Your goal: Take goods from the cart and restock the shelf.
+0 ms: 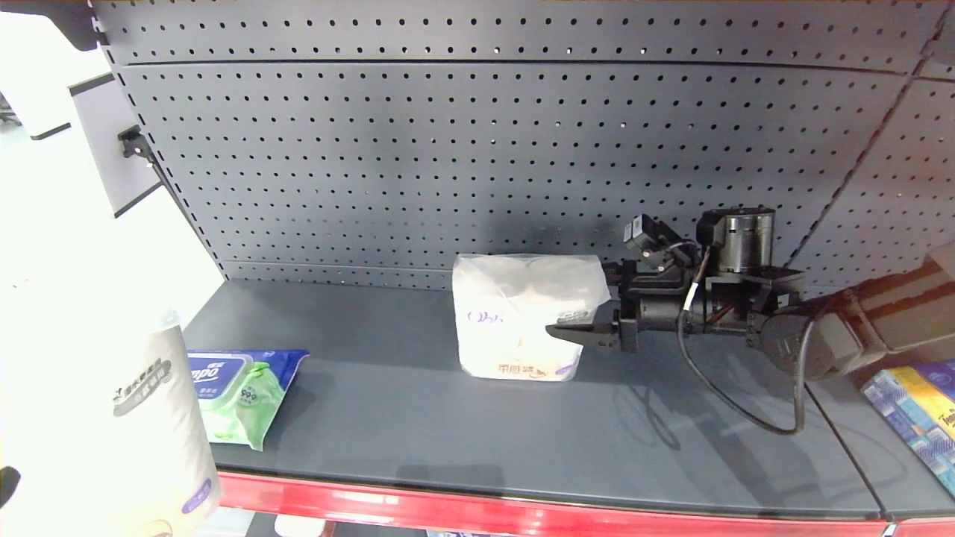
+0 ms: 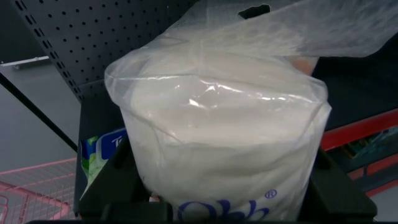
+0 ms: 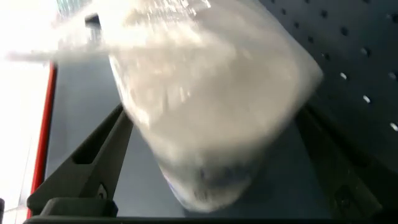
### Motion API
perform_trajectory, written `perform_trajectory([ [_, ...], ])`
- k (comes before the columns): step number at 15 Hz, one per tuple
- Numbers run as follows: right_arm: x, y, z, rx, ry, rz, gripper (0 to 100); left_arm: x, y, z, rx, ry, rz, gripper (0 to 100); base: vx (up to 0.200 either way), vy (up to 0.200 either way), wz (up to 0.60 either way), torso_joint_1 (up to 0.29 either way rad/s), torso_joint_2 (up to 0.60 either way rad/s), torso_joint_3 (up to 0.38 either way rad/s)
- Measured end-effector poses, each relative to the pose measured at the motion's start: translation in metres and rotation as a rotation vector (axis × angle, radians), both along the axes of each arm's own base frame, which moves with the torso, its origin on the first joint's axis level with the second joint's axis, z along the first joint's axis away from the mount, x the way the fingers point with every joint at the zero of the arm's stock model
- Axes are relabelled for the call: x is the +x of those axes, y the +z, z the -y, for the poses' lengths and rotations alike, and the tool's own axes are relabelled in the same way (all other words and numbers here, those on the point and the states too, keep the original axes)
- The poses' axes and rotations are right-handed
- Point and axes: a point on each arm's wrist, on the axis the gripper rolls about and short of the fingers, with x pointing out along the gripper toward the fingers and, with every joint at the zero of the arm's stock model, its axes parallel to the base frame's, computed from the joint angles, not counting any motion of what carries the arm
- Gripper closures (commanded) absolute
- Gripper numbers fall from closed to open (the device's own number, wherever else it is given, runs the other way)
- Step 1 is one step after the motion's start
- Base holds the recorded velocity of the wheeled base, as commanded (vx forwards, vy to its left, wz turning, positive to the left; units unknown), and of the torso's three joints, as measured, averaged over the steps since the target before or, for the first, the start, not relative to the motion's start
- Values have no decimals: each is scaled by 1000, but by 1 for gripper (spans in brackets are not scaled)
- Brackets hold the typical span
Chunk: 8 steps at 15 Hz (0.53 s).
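A plastic-wrapped pack of white rolls (image 1: pixel 522 313) stands on the dark shelf board (image 1: pixel 418 418), near the pegboard back. My right gripper (image 1: pixel 578 333) comes in from the right and straddles this pack (image 3: pixel 211 106), open, with one finger (image 3: pixel 93 168) on each side. A second wrapped roll pack (image 1: pixel 142 432) hangs at the lower left, off the shelf's front corner. My left gripper (image 2: pixel 224 205) is shut on that pack (image 2: pixel 217 130), its dark fingers (image 2: pixel 112 180) pressing the sides.
A blue and green wet-wipe pack (image 1: pixel 242 395) lies flat at the shelf's left front. Colourful boxes (image 1: pixel 918 418) sit on the neighbouring board at right. The shelf has a red front edge (image 1: pixel 522 514). A pink cart grid (image 2: pixel 31 186) lies below the left gripper.
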Motion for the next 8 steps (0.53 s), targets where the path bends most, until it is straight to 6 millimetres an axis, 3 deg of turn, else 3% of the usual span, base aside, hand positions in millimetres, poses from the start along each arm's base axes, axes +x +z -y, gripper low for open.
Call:
perform_trajectory([
  [2, 3, -1, -5, 1, 12, 0, 0, 1, 0, 0, 2, 0, -3, 100, 0, 0, 0, 0, 0, 0],
  [3, 4, -2, -7, 2, 16, 2, 100, 1, 0, 0, 2, 1, -5, 100, 0, 0, 0, 0, 0, 0],
  [8, 6, -9, -13, -4, 28, -10, 100, 2, -1, 0, 3, 1, -11, 100, 0, 0, 0, 0, 0, 0],
])
